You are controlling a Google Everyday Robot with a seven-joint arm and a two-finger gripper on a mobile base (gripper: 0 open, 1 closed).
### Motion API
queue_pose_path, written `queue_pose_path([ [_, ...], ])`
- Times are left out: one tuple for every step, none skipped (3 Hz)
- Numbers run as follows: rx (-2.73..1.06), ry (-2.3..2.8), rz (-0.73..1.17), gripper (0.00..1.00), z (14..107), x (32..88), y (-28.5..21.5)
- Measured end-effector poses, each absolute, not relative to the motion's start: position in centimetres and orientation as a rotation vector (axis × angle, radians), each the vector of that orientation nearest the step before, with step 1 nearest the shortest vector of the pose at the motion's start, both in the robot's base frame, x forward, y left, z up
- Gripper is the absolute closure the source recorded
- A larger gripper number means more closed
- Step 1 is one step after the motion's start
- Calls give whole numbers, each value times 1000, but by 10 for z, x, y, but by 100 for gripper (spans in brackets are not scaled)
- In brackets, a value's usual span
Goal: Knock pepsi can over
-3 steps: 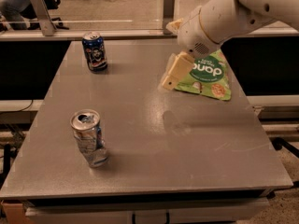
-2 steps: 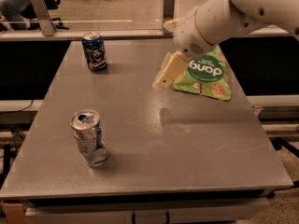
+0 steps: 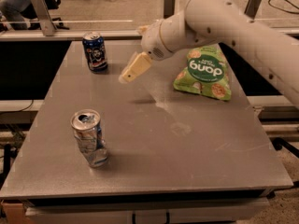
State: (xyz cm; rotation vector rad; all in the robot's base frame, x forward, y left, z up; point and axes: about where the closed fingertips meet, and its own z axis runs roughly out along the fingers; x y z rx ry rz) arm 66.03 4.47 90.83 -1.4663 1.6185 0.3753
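The pepsi can (image 3: 95,51) is dark blue with a silver top and stands upright at the far left corner of the grey table (image 3: 187,139). My gripper (image 3: 127,75) hangs from the white arm above the table's far middle, to the right of the can and apart from it. Its cream fingers (image 3: 135,68) point down and left toward the can.
A dented silver-grey can (image 3: 89,138) stands at the front left of the table. A green snack bag (image 3: 204,72) lies at the far right. A rail and chairs stand beyond the far edge.
My arm and gripper have swung left across the table, away from the green bag and closer to the pepsi can. The cans and bag have not moved.
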Motion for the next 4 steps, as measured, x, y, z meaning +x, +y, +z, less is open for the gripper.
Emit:
queue_pose_path([
  [-1405,1609,470,0,894,685,81],
  [-1347,1598,564,0,886,702,110],
  [-1300,1588,648,0,881,714,139],
  [-1241,1591,678,0,873,722,159],
])
